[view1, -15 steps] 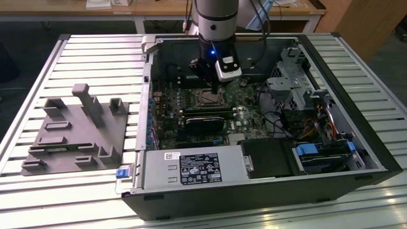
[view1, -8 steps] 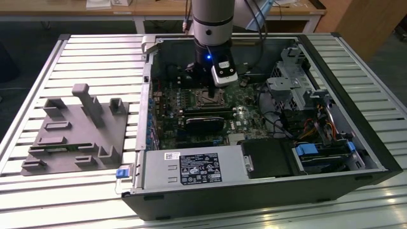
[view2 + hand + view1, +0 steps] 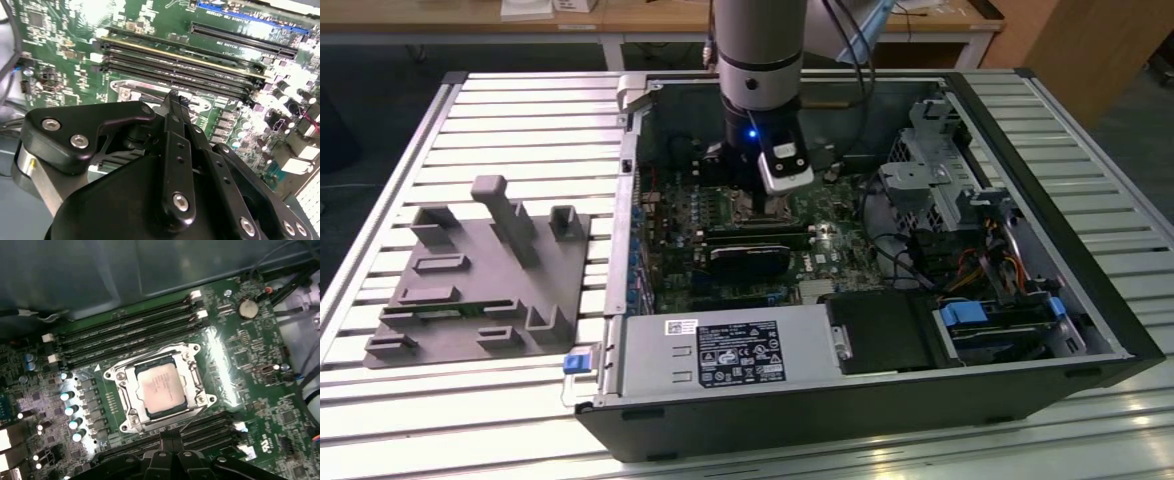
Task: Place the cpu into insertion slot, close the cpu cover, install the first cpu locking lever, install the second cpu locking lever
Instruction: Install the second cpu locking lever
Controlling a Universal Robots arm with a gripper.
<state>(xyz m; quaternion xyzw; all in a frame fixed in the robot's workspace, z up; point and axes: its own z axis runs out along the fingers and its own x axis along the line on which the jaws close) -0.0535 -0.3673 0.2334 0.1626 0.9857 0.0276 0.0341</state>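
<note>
In the first wrist view the cpu (image 3: 159, 389) lies flat in the insertion slot (image 3: 131, 416), its pale metal face up. The silvery cpu cover (image 3: 186, 371) lies down around it as a frame. A thin wire locking lever (image 3: 195, 416) runs along the socket's edge toward my fingertips. My gripper (image 3: 170, 439) is shut, its black tips close together just off the socket's edge. I cannot tell whether they touch the lever. In the second wrist view the gripper (image 3: 173, 100) points at the socket's metal frame (image 3: 135, 92). In the exterior view the gripper (image 3: 754, 205) reaches down into the open case.
Long black memory slots (image 3: 125, 332) lie beside the socket. The case walls (image 3: 1014, 130), a power supply (image 3: 720, 350) and a drive cage with cables (image 3: 1001, 320) surround the board. A grey fixture block (image 3: 480, 270) sits on the slatted table at the exterior view's left.
</note>
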